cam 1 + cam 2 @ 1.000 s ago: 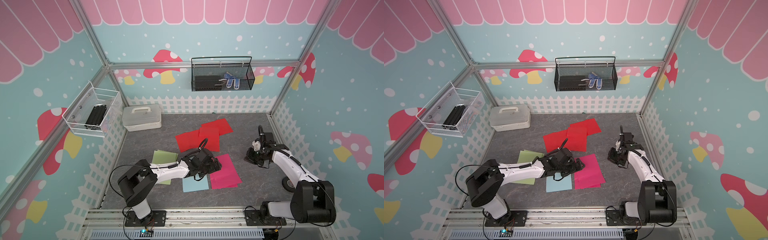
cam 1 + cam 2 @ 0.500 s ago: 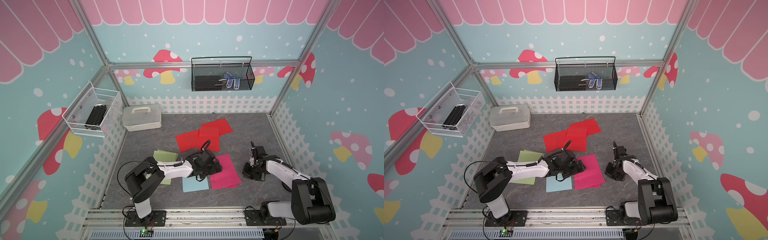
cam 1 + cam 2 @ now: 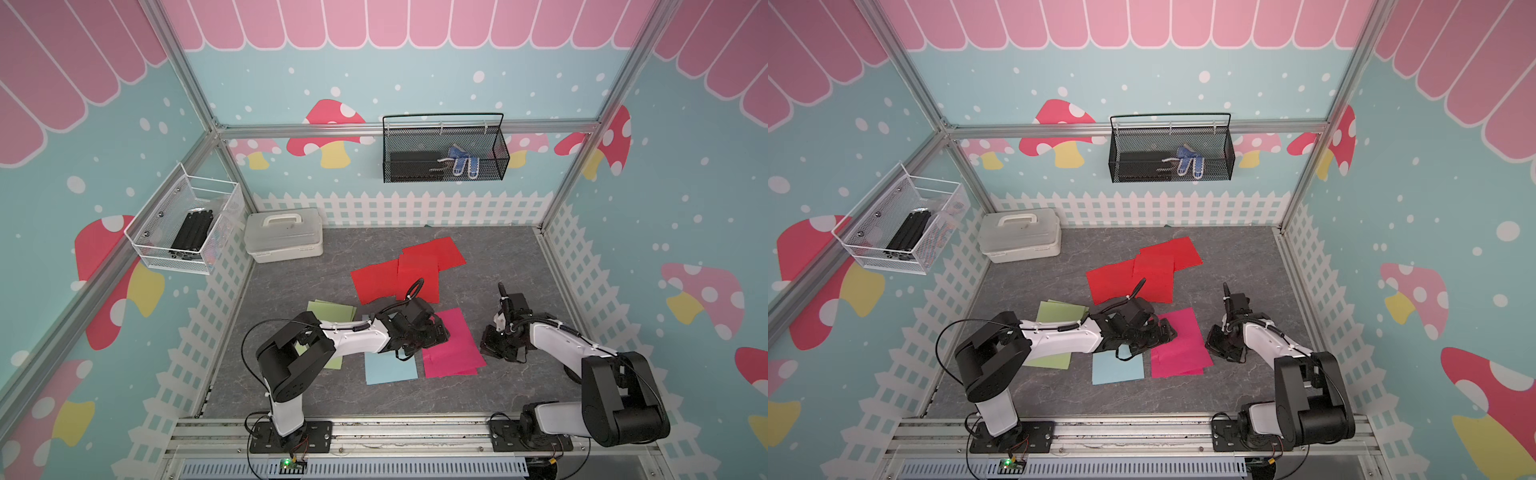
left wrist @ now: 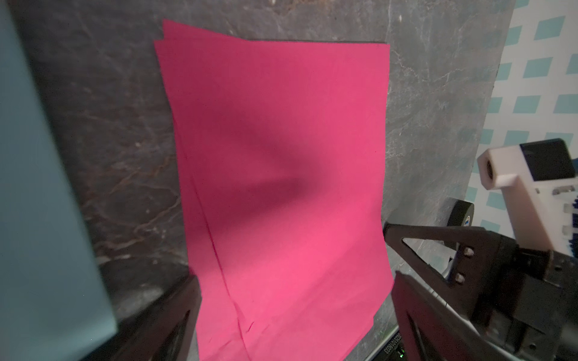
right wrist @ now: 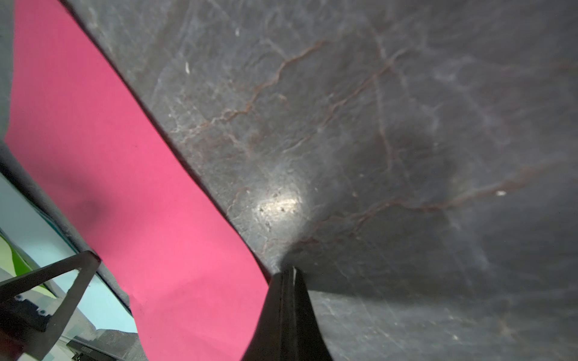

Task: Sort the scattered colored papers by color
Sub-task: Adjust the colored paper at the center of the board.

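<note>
Right hand (image 5: pixel 292 272) closed at magenta papers (image 5: pixel 125 187) edge; left hand (image 4: pixel 295 278) spread

We look down from high at the front over the whole tabletop (image 3: pixel 498 257) in both top views. Our two wrist cameras ride close above it, both looking onto the magenta papers (image 4: pixel 281 125) between the arms.

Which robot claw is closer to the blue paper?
Left. The left gripper hovers open over the edge of the pink papers, right beside the blue paper. The right gripper sits shut at the pink papers' opposite side, farther away.
</note>
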Action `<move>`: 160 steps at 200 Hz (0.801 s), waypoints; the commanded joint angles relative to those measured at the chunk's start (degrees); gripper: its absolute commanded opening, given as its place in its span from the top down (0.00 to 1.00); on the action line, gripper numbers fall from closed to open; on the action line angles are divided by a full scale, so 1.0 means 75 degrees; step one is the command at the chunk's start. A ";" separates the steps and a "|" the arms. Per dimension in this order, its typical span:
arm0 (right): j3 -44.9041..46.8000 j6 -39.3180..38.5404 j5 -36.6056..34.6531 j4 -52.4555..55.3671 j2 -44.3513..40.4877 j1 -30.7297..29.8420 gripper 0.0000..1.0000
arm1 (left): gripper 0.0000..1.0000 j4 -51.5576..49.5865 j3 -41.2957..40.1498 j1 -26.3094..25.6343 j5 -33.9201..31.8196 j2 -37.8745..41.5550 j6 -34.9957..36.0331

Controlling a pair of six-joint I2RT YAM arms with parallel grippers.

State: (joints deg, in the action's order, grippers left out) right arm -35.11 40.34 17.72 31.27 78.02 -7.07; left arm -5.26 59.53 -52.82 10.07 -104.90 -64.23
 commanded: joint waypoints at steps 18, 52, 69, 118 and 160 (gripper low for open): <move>0.0583 0.0069 -0.0147 0.0435 -0.0003 -0.0213 1.00 | 0.01 -0.0005 0.0172 -0.0085 0.0093 -0.0379 -0.0027; 0.0680 0.0175 -0.0061 0.0458 -0.0154 -0.0345 1.00 | 0.01 0.0050 0.0230 -0.0094 0.0168 -0.0493 -0.0028; 0.0619 0.0214 -0.0086 0.0533 -0.0202 -0.0394 1.00 | 0.01 0.0068 0.0260 -0.0094 0.0204 -0.0521 -0.0032; 0.0617 0.0491 -0.0462 0.0803 -0.0558 -0.0454 1.00 | 0.01 0.0019 0.0196 -0.0077 0.0052 -0.0386 -0.0029; 0.0596 0.0927 -0.1120 0.1163 -0.1327 -0.0461 1.00 | 0.01 -0.0581 0.0270 -0.0039 -0.0450 0.0141 0.0318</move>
State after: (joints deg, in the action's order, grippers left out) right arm -31.38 44.07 14.44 35.33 70.91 -10.20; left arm -4.47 61.12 -53.12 10.17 -106.28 -63.96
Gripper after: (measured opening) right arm 0.047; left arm 0.990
